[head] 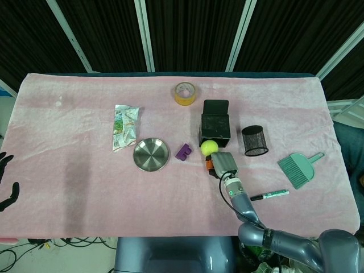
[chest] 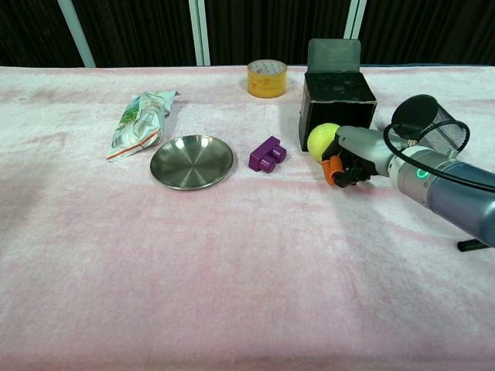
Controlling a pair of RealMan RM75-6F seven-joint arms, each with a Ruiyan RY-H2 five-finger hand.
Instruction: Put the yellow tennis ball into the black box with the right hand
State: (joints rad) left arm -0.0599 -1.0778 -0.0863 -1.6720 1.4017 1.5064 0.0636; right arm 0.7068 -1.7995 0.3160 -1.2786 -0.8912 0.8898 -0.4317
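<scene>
Right hand (chest: 349,158) sits at center-right of the chest view, fingers curled in with orange pads showing underneath. Yellow tennis ball (chest: 322,142) lies against the fingertips on the hand's left side; whether the hand truly grips it or only presses on it cannot be told from either view. In the head view the ball (head: 209,148) shows just below the black box (head: 215,130), with the right hand (head: 222,165) directly beneath it in frame.

Black box (chest: 336,110) stands upright on the pink table cloth (chest: 232,270), lid flap raised at its back. The ball is in front of the box's open near side, outside it, at or just beside the opening.

Left hand (head: 5,182) shows at the lower left edge of the head view, off the table, dark fingers spread, holding nothing.

Other items, chest view: purple block (chest: 267,154) left of the ball; steel dish (chest: 191,161) further left; snack packet (chest: 139,122) upper left; tape roll (chest: 267,78) top center; black mesh cup (chest: 430,130) tipped on its side at right. Head view: teal dustpan brush (head: 299,168) and marker (head: 269,195) at lower right.
</scene>
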